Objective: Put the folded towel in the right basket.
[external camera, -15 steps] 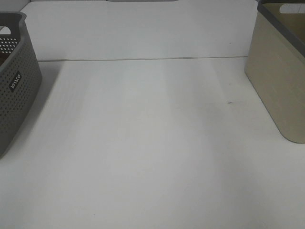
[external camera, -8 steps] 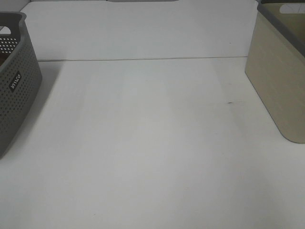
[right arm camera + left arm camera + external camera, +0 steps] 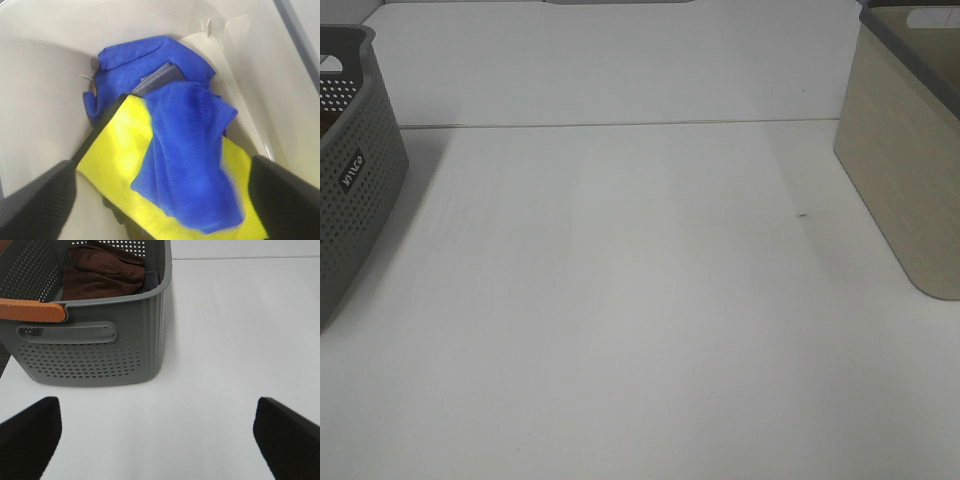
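Observation:
In the right wrist view my right gripper (image 3: 160, 200) is open and empty inside the beige right basket (image 3: 45, 90). Below it a blue towel (image 3: 187, 150) lies loosely over a yellow towel (image 3: 115, 150). Another blue towel (image 3: 145, 62) with a grey cloth (image 3: 160, 77) lies further in. In the left wrist view my left gripper (image 3: 157, 440) is open and empty above the white table, close to the grey perforated left basket (image 3: 95, 350). Neither gripper shows in the exterior high view.
The grey basket (image 3: 350, 170) stands at the table's left edge and holds a brown towel (image 3: 102, 272); an orange handle (image 3: 32, 311) shows at its rim. The beige basket (image 3: 905, 150) stands at the right edge. A small dark speck (image 3: 803, 214) marks the white table (image 3: 620, 300).

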